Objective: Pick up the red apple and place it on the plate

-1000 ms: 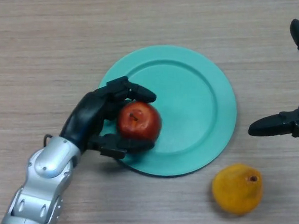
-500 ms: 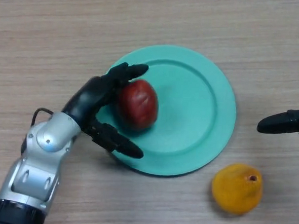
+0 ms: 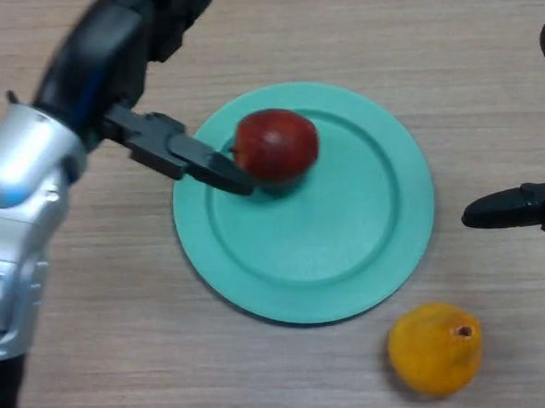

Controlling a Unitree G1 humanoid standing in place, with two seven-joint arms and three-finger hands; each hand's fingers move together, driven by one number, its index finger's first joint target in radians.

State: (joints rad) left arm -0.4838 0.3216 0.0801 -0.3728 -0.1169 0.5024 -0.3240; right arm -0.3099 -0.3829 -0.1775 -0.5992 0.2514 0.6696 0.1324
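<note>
So the left hand (image 3: 125, 42) is sitting up at about 10 o'clock from the teal plate (image 3: 361, 265), raised above the wooden table (image 3: 244, 369), and its fingers are spread wide apart and holding nothing. The thumb (image 3: 188, 154) is sticking out straight toward 4 o'clock, its tip hanging over the plate's left rim right beside the red apple (image 3: 276, 146), and whether it's actually touching the fruit or just passing in front of it, can't tell from this angle. The other fingers are pointing up toward 12 o'clock and running off the top edge. The silver forearm (image 3: 12, 225) is coming up the left side of the view, with the wrist angled in toward the plate.

The apple is resting on the plate, in the upper left part, around 11 o'clock from the plate's centre, just inside the raised rim, with a small shadow under it.

The right hand (image 3: 522, 205) is peeking in at the right edge, around 3 o'clock from the plate and clear of it, fingers apart: one dark finger is pointing toward the plate, another is showing higher up near the top right corner, nothing between them.

An orange-yellow fruit (image 3: 434, 348) is lying on the table at about 5 o'clock, close to the plate's rim but not touching
</note>
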